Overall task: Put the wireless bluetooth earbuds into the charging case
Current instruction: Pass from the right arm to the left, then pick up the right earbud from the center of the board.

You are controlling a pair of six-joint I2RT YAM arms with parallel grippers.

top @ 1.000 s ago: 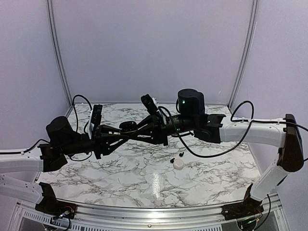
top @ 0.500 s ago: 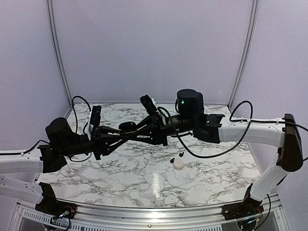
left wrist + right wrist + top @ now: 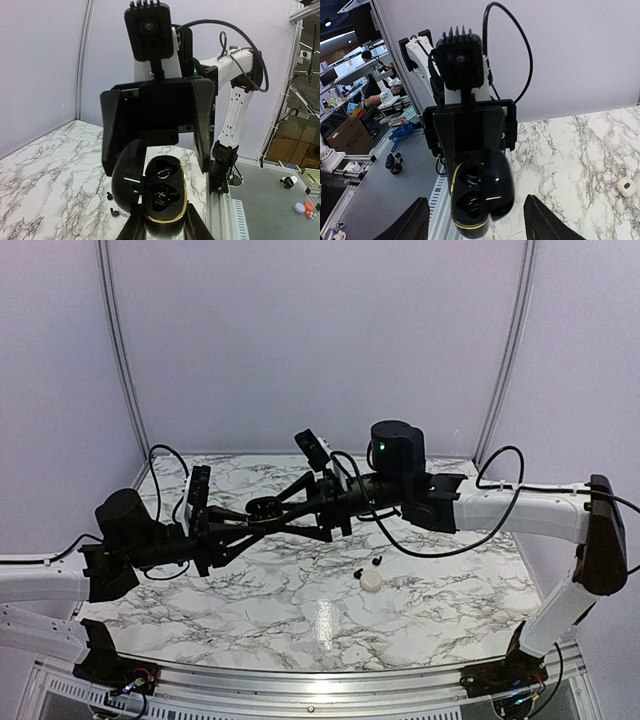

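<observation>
My left gripper (image 3: 164, 222) is shut on the base of a black charging case (image 3: 165, 192) with a gold rim. It holds the case in mid-air with the lid open to the left. Both sockets look empty. My right gripper (image 3: 477, 222) faces it, wide open, jaws standing either side of the case (image 3: 475, 200) without touching. In the top view the two grippers, left (image 3: 258, 512) and right (image 3: 292, 508), meet above the table's middle. Two black earbuds (image 3: 358, 572) (image 3: 377, 561) lie on the marble; they also show in the left wrist view (image 3: 110, 196).
A small white round case (image 3: 371, 581) lies on the marble table (image 3: 250, 590) next to the black earbuds. It also shows in the right wrist view. The right arm's cable (image 3: 420, 550) hangs over the table.
Both arms have shifted only slightly. The left gripper still holds the open case, and the right gripper has opened around it.
</observation>
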